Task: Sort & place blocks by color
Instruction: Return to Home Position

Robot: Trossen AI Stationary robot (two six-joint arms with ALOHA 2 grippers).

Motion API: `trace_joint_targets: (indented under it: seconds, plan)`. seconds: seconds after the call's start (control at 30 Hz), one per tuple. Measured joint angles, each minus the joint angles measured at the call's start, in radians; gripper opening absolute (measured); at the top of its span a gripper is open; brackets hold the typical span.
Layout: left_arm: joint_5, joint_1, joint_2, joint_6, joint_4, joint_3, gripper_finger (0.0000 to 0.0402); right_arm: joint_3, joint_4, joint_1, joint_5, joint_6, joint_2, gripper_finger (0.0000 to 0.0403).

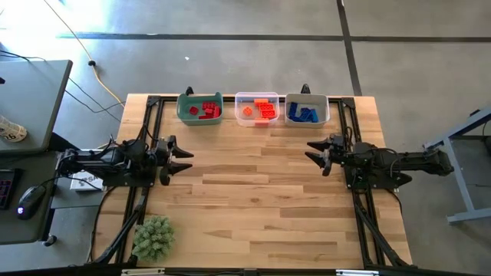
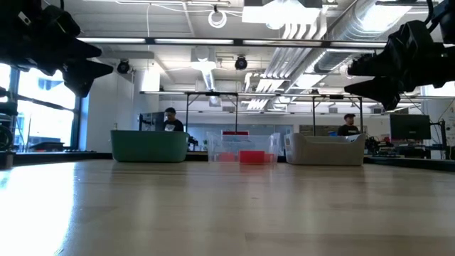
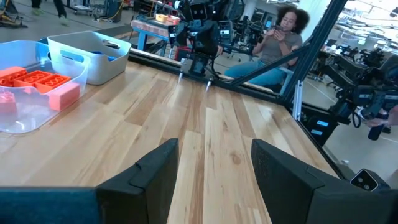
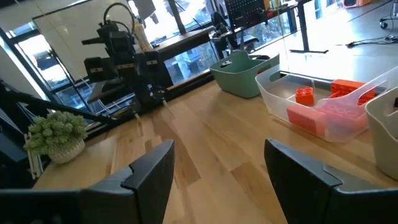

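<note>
The green bin holds red blocks, the clear bin orange blocks, the grey bin blue blocks.

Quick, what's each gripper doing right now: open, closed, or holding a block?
Left gripper: open, holding nothing.
Right gripper: open, holding nothing.

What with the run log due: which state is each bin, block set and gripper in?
Green bin: holds the red blocks.
Clear bin: holds the orange blocks.
Grey bin: holds the blue blocks.
Left gripper: open, empty, raised at the left.
Right gripper: open, empty, raised at the right.
</note>
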Motion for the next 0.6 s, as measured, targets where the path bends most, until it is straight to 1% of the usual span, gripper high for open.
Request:
trace_joint_targets:
  seconds: [0.23, 0.6]
  plan:
    - [0.0, 0.0, 0.0, 0.0, 0.0, 0.0, 0.0193, 0.0, 0.0, 0.0, -0.003, -0.092, 0.006, 0.0236]
    - [0.0, 0.0, 0.0, 0.0, 0.0, 0.0, 0.0193, 0.0, 0.0, 0.0, -0.003, -0.089, 0.006, 0.0236]
